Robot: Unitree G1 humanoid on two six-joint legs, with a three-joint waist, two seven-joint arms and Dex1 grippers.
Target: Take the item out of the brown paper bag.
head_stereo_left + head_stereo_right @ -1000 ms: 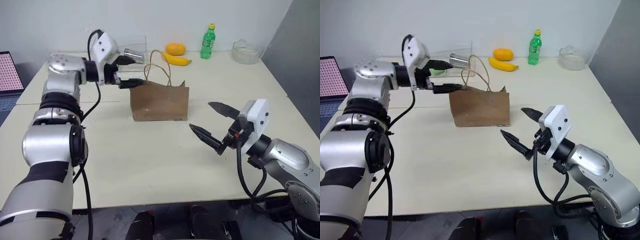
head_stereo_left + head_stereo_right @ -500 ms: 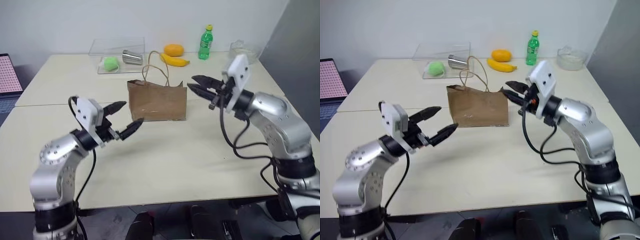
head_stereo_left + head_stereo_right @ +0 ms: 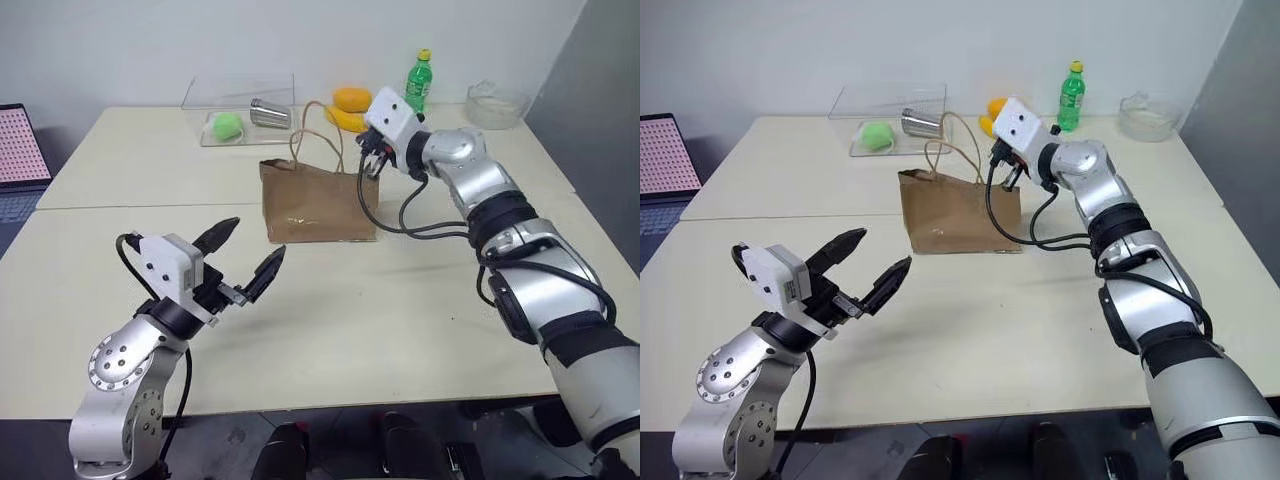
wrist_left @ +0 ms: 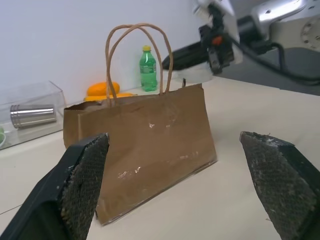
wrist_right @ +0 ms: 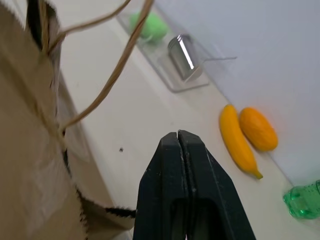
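At the far left edge sits a laptop (image 3: 18,150) with a pink screen, off the table (image 3: 400,300). In front of it, high over the near part of the table, the left gripper (image 3: 248,255) hangs with its two black fingers spread wide and nothing between them; in the left wrist view those fingers (image 4: 82,175) frame the bag from a short way off.

Further back, a clear tray (image 3: 240,105) holds a green ball (image 3: 227,124) and a steel cup (image 3: 270,113) lying on its side.

The brown paper bag (image 3: 318,205) stands upright near the middle of the table, its two thin handles (image 3: 320,130) looping up above the mouth. The item is presumably inside, though from these angles the bag's interior is too dark and narrow to tell (no red shows anywhere).

Just at the bag's upper right corner is the right gripper (image 5: 181,145), its fingers pinched shut on the bag's thin paper rim, beside the handles.

Behind it lie a banana (image 3: 345,120) and an orange fruit (image 3: 351,98), touching. Right of these stand a green bottle (image 3: 418,82) and, near the far right corner, a clear glass bowl (image 3: 495,103).
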